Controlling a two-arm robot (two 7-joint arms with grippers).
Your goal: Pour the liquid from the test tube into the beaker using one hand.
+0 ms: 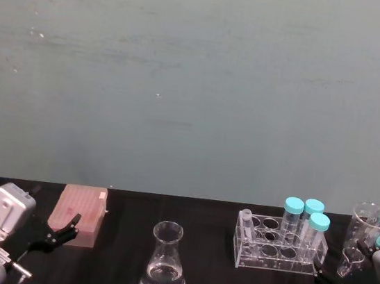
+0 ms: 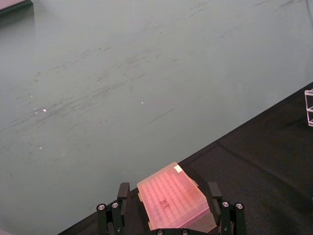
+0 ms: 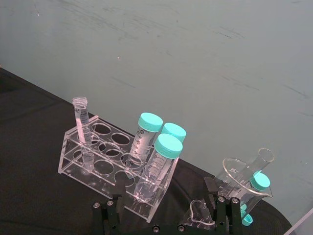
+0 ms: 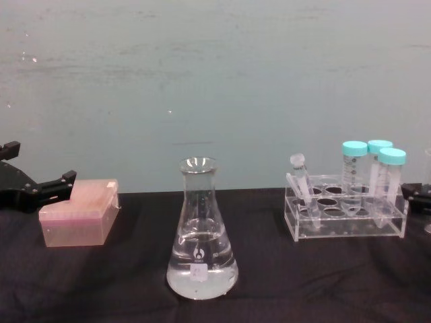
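Head view: left gripper (image 1: 66,229) and right gripper (image 1: 323,277) low at the counter's (image 1: 120,245) near edge, both spread and empty.
Just beyond the right gripper stands a clear rack (image 1: 277,255), the test tube (image 1: 245,225) leaning in its left end hole; the left gripper sits just beside a pink box (image 1: 81,215); between box and rack the beaker (image 1: 165,265) holds clear liquid (image 4: 202,272).

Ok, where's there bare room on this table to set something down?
The black table is bare between the pink box and the conical flask, and between the flask and the tube rack. The right end is crowded: rack, glass vessel of tubes and right gripper sit close together. The left gripper hangs by the pink box.
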